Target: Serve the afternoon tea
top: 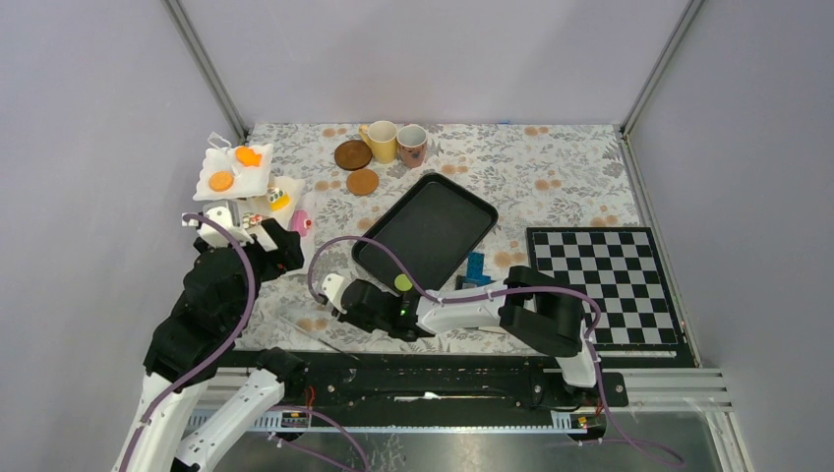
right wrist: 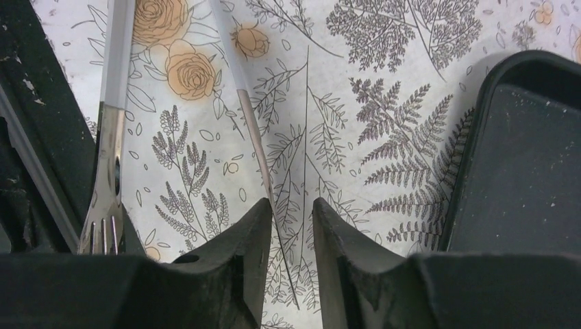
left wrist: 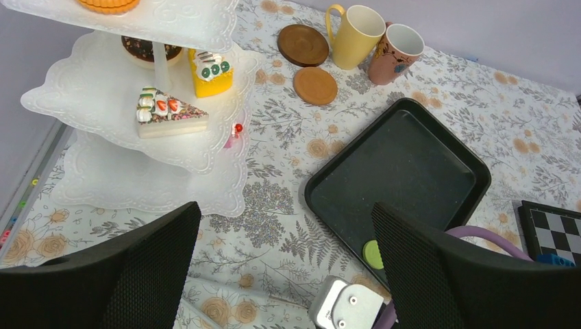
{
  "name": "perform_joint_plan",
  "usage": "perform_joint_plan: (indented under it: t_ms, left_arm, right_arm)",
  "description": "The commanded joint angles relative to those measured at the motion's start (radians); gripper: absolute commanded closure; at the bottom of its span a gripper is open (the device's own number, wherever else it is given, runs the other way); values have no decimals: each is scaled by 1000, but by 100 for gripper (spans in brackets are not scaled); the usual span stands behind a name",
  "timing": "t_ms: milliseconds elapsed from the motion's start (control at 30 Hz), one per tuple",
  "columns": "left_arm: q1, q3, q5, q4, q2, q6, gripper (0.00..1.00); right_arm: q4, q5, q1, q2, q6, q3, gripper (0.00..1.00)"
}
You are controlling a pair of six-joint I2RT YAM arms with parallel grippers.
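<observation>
Cakes point(left wrist: 171, 113) sit on the stand point(left wrist: 103, 89) just ahead of my left gripper point(left wrist: 284, 212), spread and empty; my right gripper point(right wrist: 291, 205) sits narrow around one arm of the tongs point(right wrist: 248, 116), grip unclear, so I fear the thin metal skids away

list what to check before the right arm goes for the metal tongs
1. The right gripper around the metal tongs: not ok; one tong arm shows between the fingers, but they have not closed on it yet.
2. The left gripper open and empty: ok.
3. The black rectangular tray holding nothing: not ok; a green round piece lies in it.
4. The yellow mug and the pinkish patterned mug upright: ok.
5. The triangular toy cake slice resting on the white tiered stand: ok.
</observation>
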Motion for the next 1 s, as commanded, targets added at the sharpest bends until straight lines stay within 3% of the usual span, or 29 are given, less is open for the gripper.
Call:
perform_joint_plan:
  t_ms: [0,233,433,500,633,767,967]
  left_arm:
    - [0,7,3,29,28,-3,4]
    - [0,20,2,29,62,5,4]
    - [0,43,10,28,73,-5,3]
    - [0,42,12,30,81,-7,3]
    - [-1,59,15,29,97,-7,4]
    - [0,102,30,30,120,-1,2]
    - [0,202,90,33,158,38,1]
  right_arm:
    - [86,23,6,11,-63,-15,66]
    - [128,22,6,27,-90,-42,75]
    - [115,-21,6,52,-150,-39,74]
    - [115,24,6,43,-151,-49,80]
    - [193,43,6,-22,-229,-122,91]
    - [162,26,6,-118,-288,-136,100]
    - [164,33,6,-392,-453,-246,100]
